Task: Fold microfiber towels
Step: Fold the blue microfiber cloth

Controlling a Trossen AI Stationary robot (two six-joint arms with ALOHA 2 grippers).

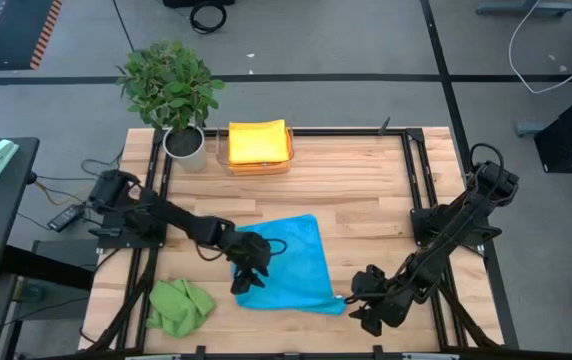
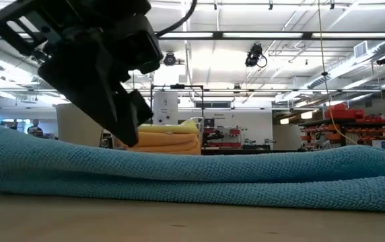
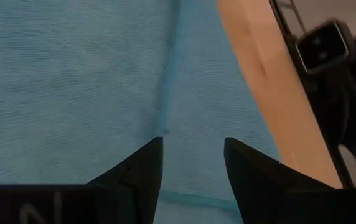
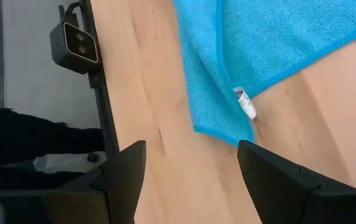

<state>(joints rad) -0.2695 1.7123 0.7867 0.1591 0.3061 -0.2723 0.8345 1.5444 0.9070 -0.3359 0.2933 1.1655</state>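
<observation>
Lying flat near the front middle of my wooden table point(image 1: 366, 215), the blue towel point(image 1: 291, 262) is spread as a rough square, one corner pointing toward my right side. A small white tag point(image 4: 246, 104) shows at that corner's hem. My left gripper point(image 1: 247, 280) sits over the towel's left front edge, its fingers point(image 3: 142, 171) parted with blue cloth showing between them; I cannot tell whether they pinch any of it. From table height the same gripper hangs just above the cloth's rumpled surface. My right gripper point(image 1: 369, 305) waits just off the towel's right front corner, fingers spread wide over bare wood, touching nothing. A green towel point(image 1: 179, 305) lies crumpled at the front left of the table, apart from the blue one. At the back, folded yellow towels point(image 1: 257, 141) sit stacked on an orange one in a clear tray point(image 1: 259, 166), beside a potted plant point(image 1: 172, 88) at the back left corner.
</observation>
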